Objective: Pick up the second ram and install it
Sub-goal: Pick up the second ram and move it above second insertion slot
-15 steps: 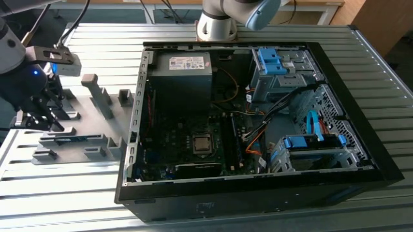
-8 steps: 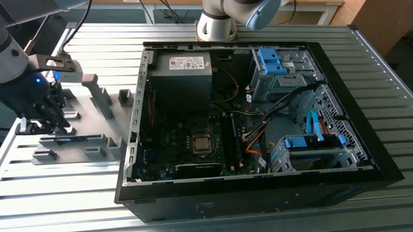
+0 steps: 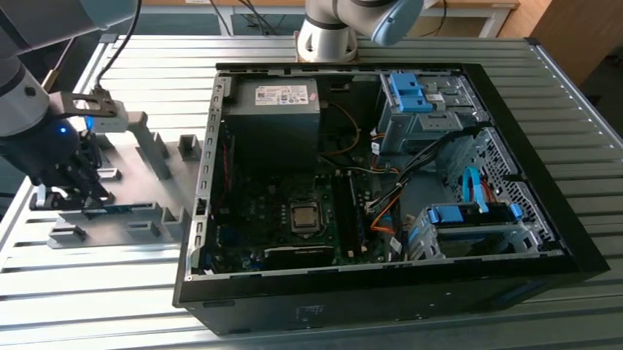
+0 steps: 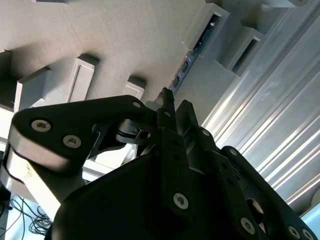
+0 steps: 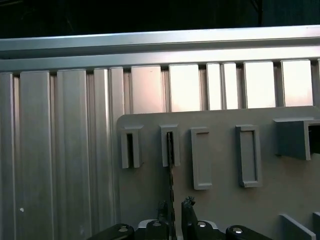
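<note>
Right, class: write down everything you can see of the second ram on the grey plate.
The second ram is a thin, long blue-green board, seen edge-on. It stands on its long edge, one end in a slotted grey holder block on the fixture plate. In the first wrist view its edge runs from that slot to the end effector, close over it. No sticker can be made out, but chips can.

The second ram (image 3: 109,210) is a thin, dark blue-green board. It stands on edge in the grey holder plate's (image 3: 128,186) slotted blocks.
</note>
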Available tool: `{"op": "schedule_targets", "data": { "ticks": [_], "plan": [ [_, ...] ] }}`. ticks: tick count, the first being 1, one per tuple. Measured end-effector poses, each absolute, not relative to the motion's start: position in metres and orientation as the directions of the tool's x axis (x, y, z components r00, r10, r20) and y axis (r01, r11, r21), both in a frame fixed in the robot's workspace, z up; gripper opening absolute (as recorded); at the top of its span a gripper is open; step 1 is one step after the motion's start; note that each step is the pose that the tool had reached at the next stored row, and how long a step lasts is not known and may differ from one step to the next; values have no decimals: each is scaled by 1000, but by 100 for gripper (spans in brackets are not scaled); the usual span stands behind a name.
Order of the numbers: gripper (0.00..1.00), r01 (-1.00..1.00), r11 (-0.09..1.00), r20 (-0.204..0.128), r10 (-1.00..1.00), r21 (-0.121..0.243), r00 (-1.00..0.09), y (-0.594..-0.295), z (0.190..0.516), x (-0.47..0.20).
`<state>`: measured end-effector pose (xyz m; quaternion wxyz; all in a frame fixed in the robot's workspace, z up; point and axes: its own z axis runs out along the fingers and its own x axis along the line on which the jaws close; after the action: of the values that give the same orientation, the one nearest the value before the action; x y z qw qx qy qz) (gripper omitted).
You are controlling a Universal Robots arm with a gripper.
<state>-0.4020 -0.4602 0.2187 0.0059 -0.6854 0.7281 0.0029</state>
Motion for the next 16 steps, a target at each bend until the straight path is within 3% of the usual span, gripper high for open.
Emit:
{"op": "schedule_targets", "data": {
  "ticks": [16],
  "plan": [
    [25, -998, 57, -13, -998, -4, -56, -462, 204, -404]
  ]
}}
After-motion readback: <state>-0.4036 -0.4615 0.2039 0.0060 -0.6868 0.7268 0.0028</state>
